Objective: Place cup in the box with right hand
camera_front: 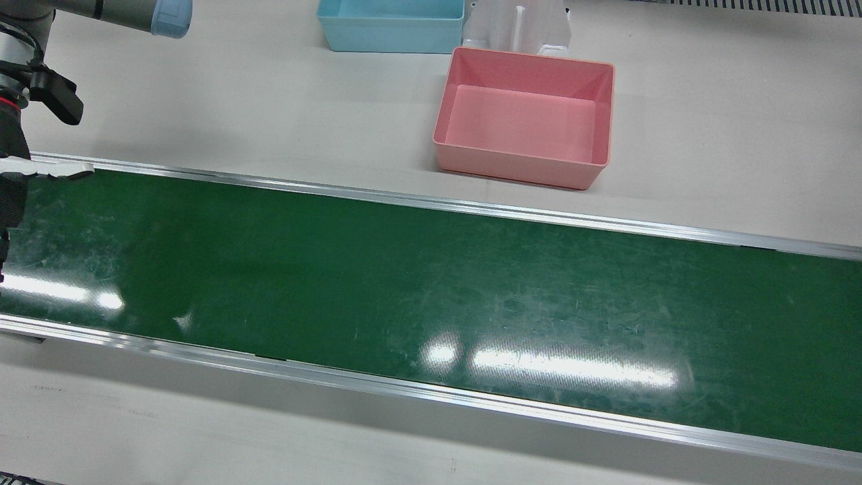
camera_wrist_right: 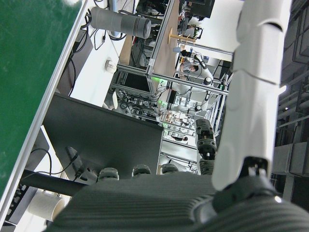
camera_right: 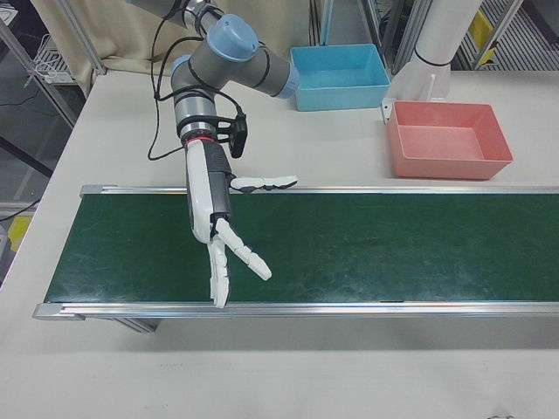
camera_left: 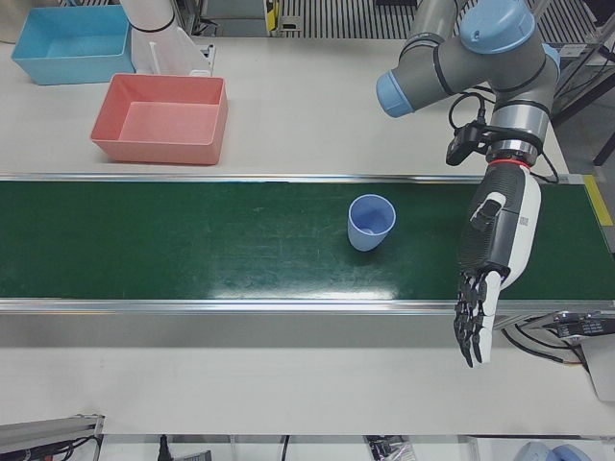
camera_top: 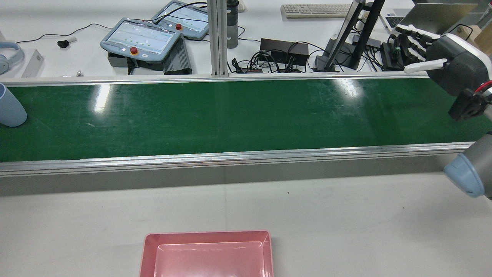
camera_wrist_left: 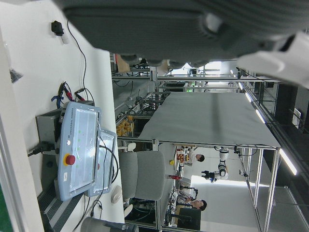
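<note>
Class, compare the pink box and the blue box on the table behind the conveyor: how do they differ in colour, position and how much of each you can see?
The pink box is pink; the blue box is light blue. The pink box sits nearer the green belt; the blue box lies farther back, nearer the right hand. In the front view the pink box shows whole, the blue box is cropped. Both are open, rectangular and empty.

Blue bin [camera_front: 390, 25] on the table [camera_front: 727, 121]; green belt [camera_front: 431, 296]; two teach pendants [camera_top: 140, 38], keyboard [camera_top: 315, 10] beyond.
</note>
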Tool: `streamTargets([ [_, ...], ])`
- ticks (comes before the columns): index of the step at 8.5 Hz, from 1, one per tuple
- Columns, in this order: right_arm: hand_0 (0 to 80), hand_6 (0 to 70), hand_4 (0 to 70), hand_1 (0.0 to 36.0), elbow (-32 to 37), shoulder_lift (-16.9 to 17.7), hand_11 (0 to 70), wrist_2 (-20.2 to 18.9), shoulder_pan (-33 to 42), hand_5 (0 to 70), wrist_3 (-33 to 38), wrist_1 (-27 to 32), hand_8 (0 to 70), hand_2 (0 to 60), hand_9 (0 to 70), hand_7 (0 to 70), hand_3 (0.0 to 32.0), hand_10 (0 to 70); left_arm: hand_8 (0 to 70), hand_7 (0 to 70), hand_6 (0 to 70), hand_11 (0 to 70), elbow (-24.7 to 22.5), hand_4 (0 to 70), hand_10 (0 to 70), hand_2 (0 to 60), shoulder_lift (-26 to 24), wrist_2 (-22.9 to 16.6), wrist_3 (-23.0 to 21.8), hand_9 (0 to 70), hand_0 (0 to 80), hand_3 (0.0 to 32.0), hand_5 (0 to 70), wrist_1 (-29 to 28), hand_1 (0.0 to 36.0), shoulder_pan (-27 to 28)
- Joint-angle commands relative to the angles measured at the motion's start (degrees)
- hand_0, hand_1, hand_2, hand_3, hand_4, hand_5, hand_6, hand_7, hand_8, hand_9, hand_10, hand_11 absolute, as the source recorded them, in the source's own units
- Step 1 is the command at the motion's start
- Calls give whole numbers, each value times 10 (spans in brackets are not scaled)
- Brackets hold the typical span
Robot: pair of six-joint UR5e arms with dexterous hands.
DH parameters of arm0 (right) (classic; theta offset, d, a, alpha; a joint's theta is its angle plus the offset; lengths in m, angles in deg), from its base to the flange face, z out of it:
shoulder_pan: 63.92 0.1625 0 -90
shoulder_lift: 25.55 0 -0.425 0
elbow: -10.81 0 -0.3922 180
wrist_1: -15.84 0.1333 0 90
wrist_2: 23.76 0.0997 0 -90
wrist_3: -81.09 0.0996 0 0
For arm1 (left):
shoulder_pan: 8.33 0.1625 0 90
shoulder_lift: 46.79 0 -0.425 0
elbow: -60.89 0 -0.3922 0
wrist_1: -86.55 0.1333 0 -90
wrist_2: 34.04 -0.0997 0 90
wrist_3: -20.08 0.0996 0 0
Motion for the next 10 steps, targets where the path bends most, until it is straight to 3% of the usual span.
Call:
streamTargets([
  [1,607,0,3,183,1,4,0,-2,-3,67,6,6,0,1,0,0,0,0,0,0,0,0,-1,0,0,0,0,-1,0,0,0,0,0,0,0,0],
  [2,585,0,4,209,4,1,0,-2,-10,66,6,6,0,6,0,0,0,0,0,0,0,0,-5,0,0,0,0,0,0,0,0,0,0,3,0,1],
  [3,603,0,10,181,4,-12,0,0,-13,66,4,6,0,2,0,0,0,0,0,0,0,0,-8,0,0,0,0,0,1,0,0,0,0,3,0,0],
  [4,562,0,1,235,3,-10,0,1,-19,66,5,6,0,17,0,0,0,0,0,0,0,0,-8,0,0,0,-1,-1,0,0,0,0,0,4,0,0],
  [6,587,0,14,195,-12,0,0,-4,-14,65,7,6,0,6,0,0,0,0,0,0,0,0,-7,0,0,0,-1,0,1,0,0,0,0,3,0,0],
  [10,558,1,4,229,-16,-1,0,-9,-22,63,12,7,0,19,0,0,0,0,0,0,0,0,-6,0,0,0,-1,0,1,0,0,0,0,3,0,0],
])
